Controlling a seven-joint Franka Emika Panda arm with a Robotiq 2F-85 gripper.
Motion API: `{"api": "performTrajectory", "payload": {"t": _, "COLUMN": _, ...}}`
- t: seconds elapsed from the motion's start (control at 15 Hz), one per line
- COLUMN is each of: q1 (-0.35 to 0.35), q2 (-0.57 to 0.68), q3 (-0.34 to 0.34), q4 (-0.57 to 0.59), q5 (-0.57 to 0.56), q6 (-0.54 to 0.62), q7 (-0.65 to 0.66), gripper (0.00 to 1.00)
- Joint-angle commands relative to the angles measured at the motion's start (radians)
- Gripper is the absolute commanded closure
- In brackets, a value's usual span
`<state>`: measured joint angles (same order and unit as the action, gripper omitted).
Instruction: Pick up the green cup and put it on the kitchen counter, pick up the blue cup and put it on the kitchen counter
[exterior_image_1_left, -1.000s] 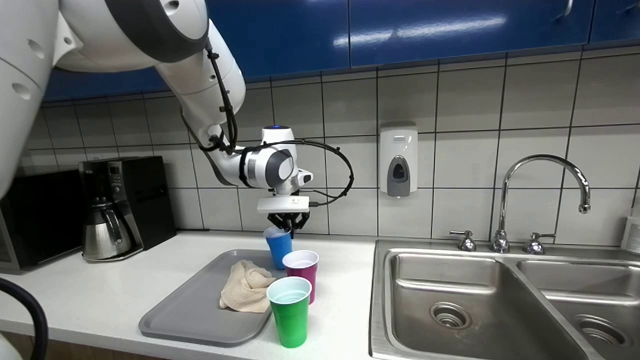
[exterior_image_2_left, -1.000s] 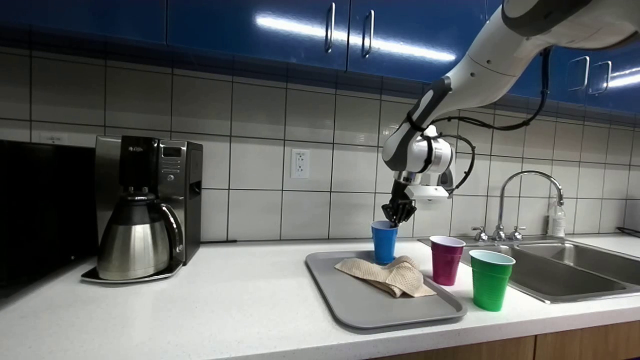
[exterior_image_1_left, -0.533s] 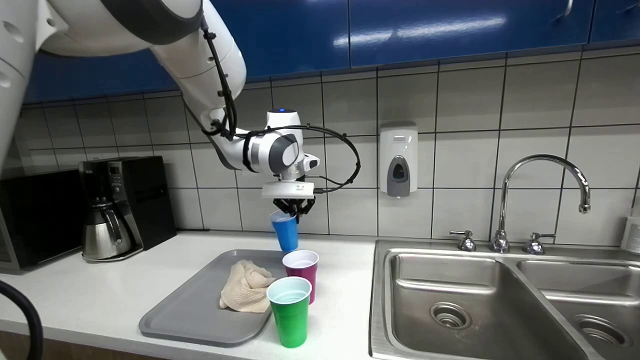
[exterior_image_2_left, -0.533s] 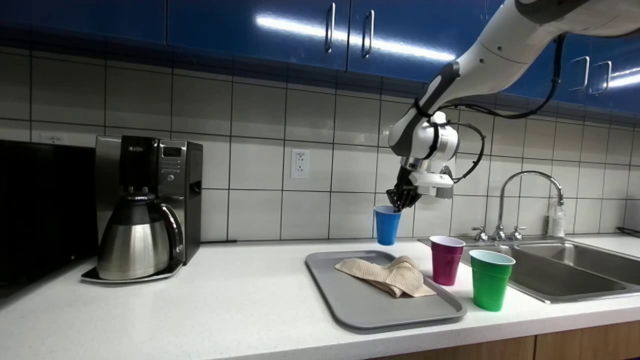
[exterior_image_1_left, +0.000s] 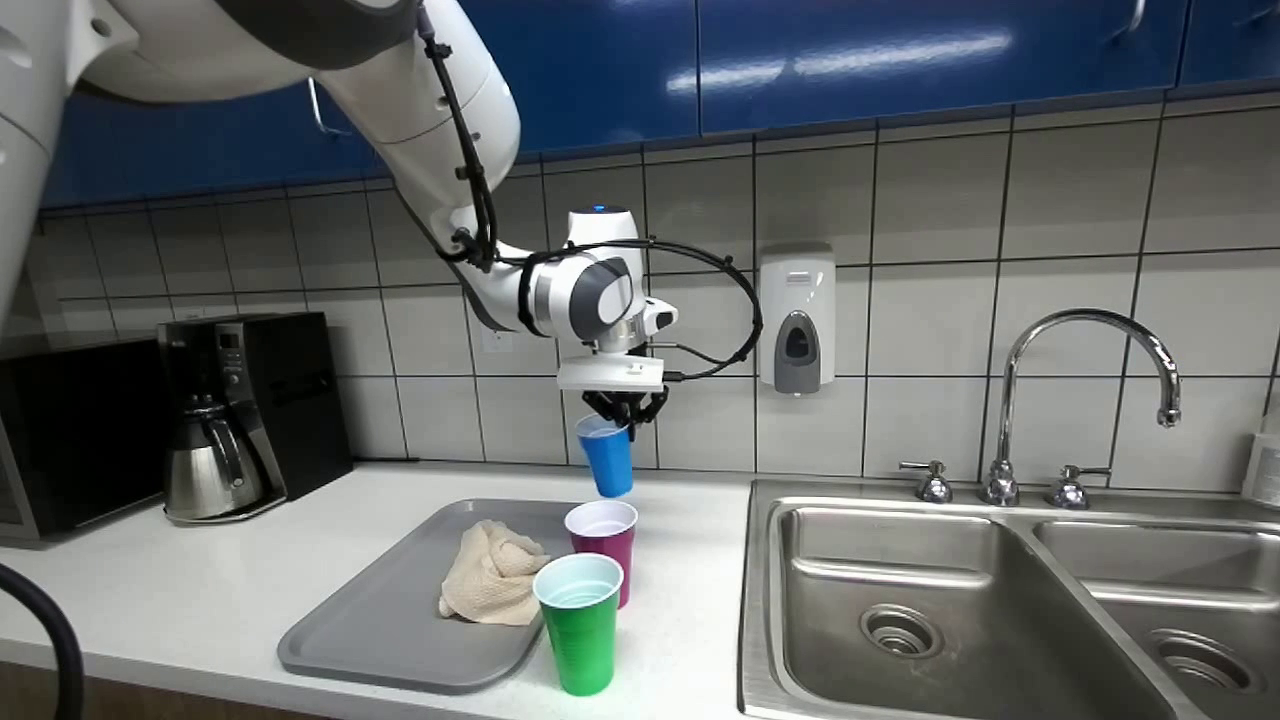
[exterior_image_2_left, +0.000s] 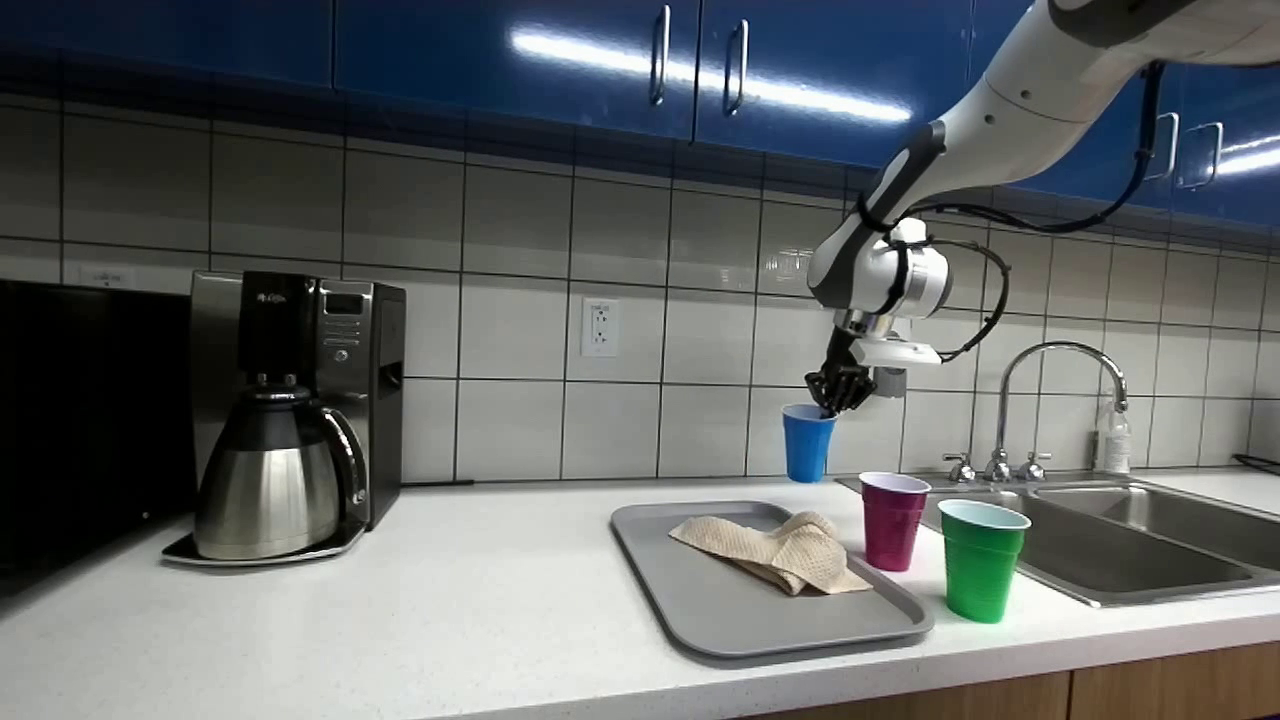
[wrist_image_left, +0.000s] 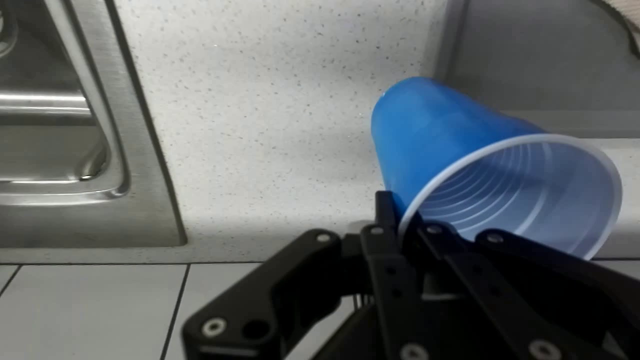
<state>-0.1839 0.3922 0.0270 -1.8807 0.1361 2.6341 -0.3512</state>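
one wall of blue cup (wrist_image_left: 435, 125) pinched in jaws at rim, body hanging below them, above counter (wrist_image_left: 275, 110). probably light, flexible plastic; rim best hold, modest squeeze.

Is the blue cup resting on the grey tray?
No, the gripper holds the blue cup by its rim, with its base off the grey tray.
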Motion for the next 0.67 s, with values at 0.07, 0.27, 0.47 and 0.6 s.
{"api": "performTrajectory", "payload": {"t": 0.07, "q1": -0.045, "q2": -0.014, "q3": -0.005, "q4": -0.001, "q5": 0.019, "q6": -0.013, "q7": -0.015, "gripper": 0.99}}
{"api": "performTrajectory", "payload": {"t": 0.27, "q1": -0.066, "q2": -0.001, "q3": -0.014, "q4": 0.004, "q5": 0.022, "q6": -0.012, "q7": -0.019, "gripper": 0.99}}
{"api": "performTrajectory", "payload": {"t": 0.47, "q1": -0.083, "q2": 0.015, "q3": -0.021, "q4": 0.011, "q5": 0.022, "q6": -0.013, "q7": -0.021, "gripper": 0.99}}
{"api": "performTrajectory", "payload": {"t": 0.6, "q1": -0.094, "q2": 0.031, "q3": -0.024, "q4": 0.017, "q5": 0.022, "q6": -0.015, "q7": -0.022, "gripper": 0.99}}
